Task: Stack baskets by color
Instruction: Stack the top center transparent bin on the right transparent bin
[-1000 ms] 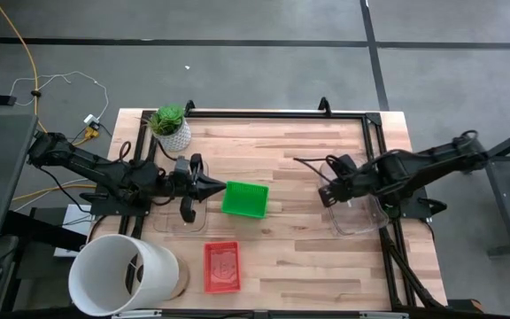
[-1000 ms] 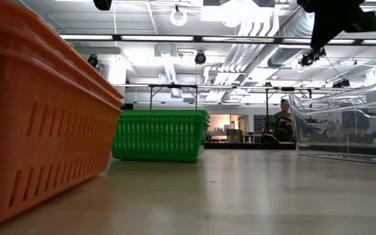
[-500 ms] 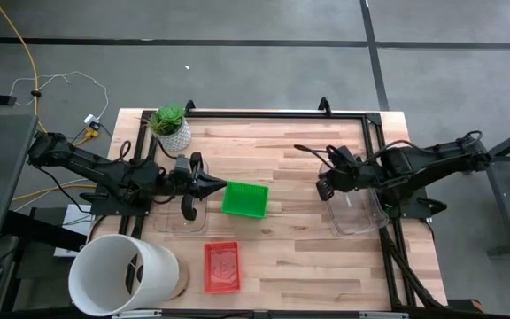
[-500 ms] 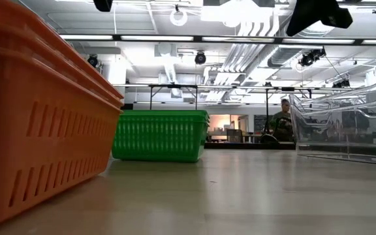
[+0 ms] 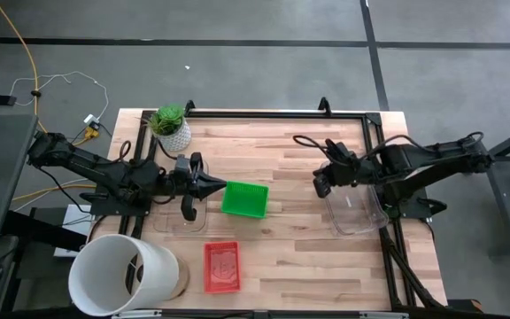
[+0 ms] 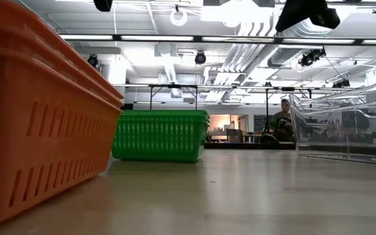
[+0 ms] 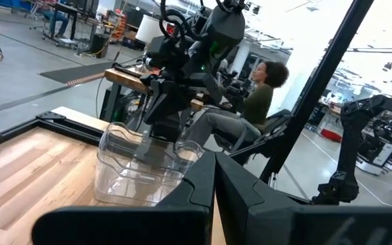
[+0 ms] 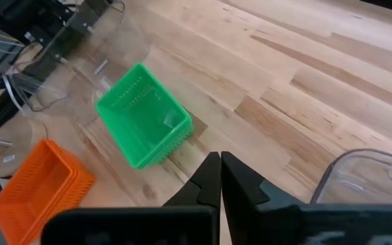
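Note:
A green basket (image 5: 244, 199) rests on its bottom near the table's middle, and a red basket (image 5: 221, 266) stands at the near edge. One clear basket (image 5: 177, 219) sits at the left under my left arm; another clear basket (image 5: 359, 210) sits at the right. My left gripper (image 5: 222, 186) is shut and level, hanging above the green basket's left edge. My right gripper (image 5: 317, 186) is shut and slants down, in the air just left of the right clear basket. In the right wrist view its fingers (image 8: 221, 167) point toward the green basket (image 8: 145, 126).
A white bucket (image 5: 122, 273) stands at the near left corner and a small potted plant (image 5: 170, 127) at the far left. Bare wood lies between the green basket and the right clear basket. A person (image 7: 260, 95) sits beyond the table's right side.
My right gripper has drawn away from the right clear basket toward the table's left, rising a little and turning at the wrist. The clear basket has stayed where it was. My left arm has kept still.

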{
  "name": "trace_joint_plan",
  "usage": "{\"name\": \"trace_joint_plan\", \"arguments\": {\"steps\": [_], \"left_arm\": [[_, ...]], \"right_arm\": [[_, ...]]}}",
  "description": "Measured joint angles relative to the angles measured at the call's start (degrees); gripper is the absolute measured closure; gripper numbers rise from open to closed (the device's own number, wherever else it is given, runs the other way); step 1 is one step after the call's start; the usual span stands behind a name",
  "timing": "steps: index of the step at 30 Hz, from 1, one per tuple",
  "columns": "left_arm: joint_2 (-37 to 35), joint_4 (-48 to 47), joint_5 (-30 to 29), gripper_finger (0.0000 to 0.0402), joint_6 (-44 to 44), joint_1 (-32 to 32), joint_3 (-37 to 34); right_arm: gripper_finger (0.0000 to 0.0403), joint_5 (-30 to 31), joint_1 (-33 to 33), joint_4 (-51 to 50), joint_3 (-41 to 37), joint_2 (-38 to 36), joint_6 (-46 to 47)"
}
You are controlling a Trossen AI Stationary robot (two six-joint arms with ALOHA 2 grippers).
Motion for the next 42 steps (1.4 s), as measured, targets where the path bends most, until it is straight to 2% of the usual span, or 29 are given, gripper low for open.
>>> {"name": "trace_joint_plan", "arguments": {"steps": [21,34,42], "left_arm": [[0.0,-0.01,0.02,0.0402,0.02,0.0,0.0],[0.0,0.01,1.05,0.0402,0.0,0.0,0.0],[0.0,0.63,1.53,0.0401,-0.58,0.14,0.0]], "right_arm": [[0.0403,-2.3,-0.29,2.23,0.0,0.0,-1.48],[0.0403,-5.23,-0.29,4.55,0.0,-0.1,-5.52],[0.0403,-7.08,-0.29,4.02,-2.07,-4.49,-8.53]]}}
